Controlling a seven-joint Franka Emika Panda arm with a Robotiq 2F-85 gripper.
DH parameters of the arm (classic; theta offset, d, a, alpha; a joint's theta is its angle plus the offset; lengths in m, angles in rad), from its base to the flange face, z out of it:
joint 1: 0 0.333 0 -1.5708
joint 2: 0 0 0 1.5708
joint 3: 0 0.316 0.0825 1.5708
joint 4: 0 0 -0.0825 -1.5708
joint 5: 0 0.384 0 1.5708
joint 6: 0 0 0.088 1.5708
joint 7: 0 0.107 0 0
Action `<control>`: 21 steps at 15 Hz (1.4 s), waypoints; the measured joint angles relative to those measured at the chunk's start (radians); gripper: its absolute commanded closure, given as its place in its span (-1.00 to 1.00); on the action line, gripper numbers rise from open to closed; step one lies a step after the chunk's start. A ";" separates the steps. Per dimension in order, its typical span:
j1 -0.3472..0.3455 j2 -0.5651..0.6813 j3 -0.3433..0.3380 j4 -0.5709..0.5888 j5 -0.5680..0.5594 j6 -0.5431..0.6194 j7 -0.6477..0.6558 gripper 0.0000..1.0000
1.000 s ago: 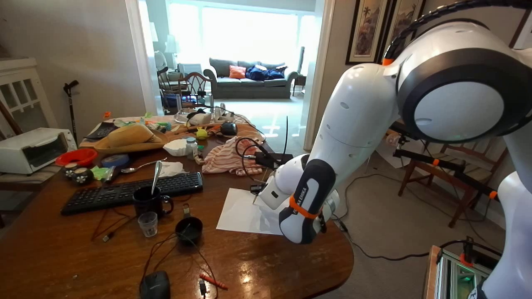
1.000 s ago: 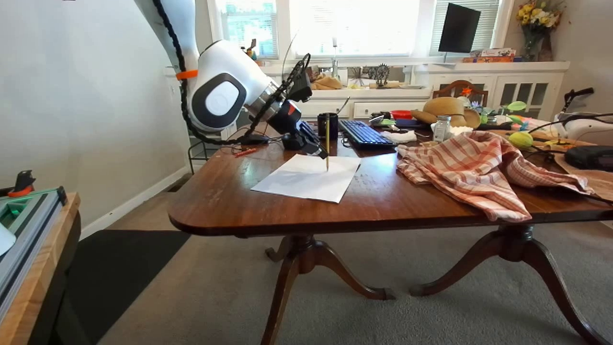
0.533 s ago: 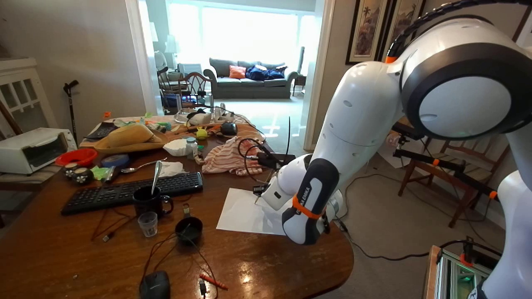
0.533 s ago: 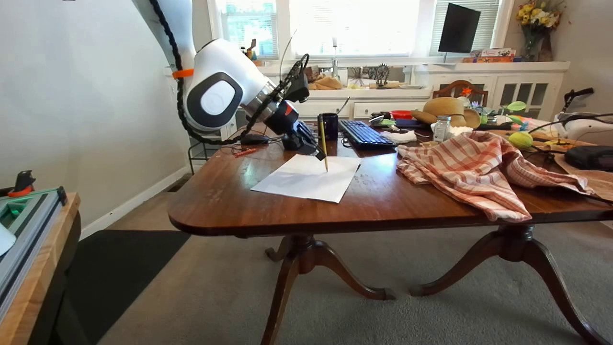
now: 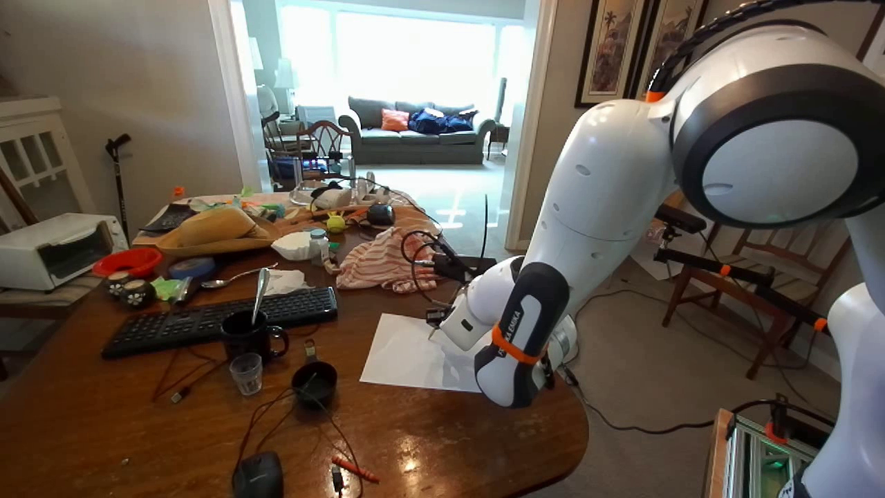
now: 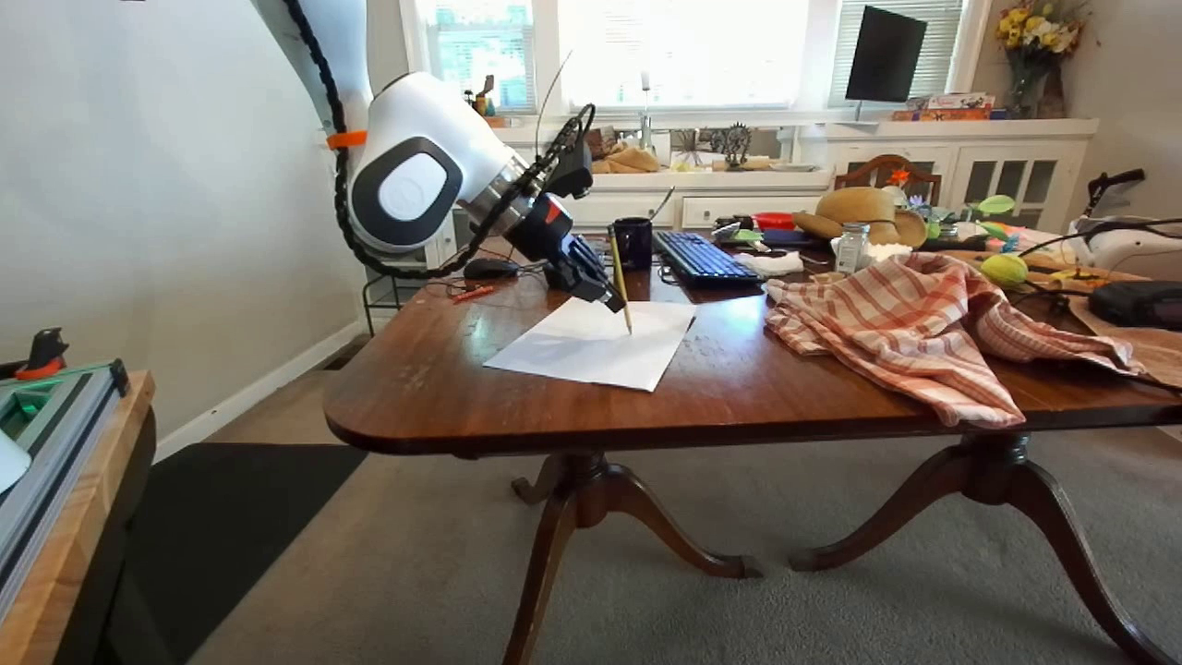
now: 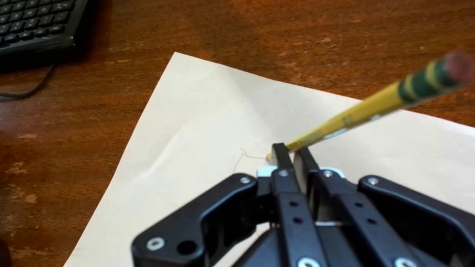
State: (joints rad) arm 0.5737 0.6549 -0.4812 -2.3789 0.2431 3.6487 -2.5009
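Note:
My gripper (image 7: 292, 149) is shut on a yellow pencil (image 7: 356, 115), low on its shaft. The pencil has a green-banded end and a worn pink eraser. It leans, with its eraser end away from the fingers and its tip down at a white sheet of paper (image 7: 185, 126). A thin drawn line (image 7: 256, 157) runs on the paper up to the tip. In an exterior view the gripper (image 6: 616, 303) is low over the paper (image 6: 572, 349), and the pencil (image 6: 619, 268) tilts slightly. In an exterior view the arm hides most of the fingers; the paper (image 5: 397, 353) shows beside it.
A black keyboard (image 5: 207, 321), a dark mug with a spoon (image 5: 245, 339), a clear cup (image 5: 247, 373) and a black measuring cup (image 5: 314, 384) stand near the paper. A striped cloth (image 6: 905, 323) lies to one side. A mouse (image 5: 258, 476) and cables lie near the table edge.
The gripper and pencil have shifted slightly, rightward in one exterior view and leftward at the gripper in another. The pencil has gone from nearly upright to tilted. The paper stays in place.

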 measured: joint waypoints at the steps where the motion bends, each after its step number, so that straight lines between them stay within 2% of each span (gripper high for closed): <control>1: 0.000 -0.002 0.000 -0.002 0.000 0.000 0.000 0.96; 9: -0.013 -0.009 0.045 -0.006 -0.003 0.040 0.009 0.96; 21: -0.029 -0.010 0.042 -0.011 0.000 0.052 0.009 0.96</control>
State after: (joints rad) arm 0.5448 0.6447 -0.4394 -2.3900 0.2434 3.7010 -2.4914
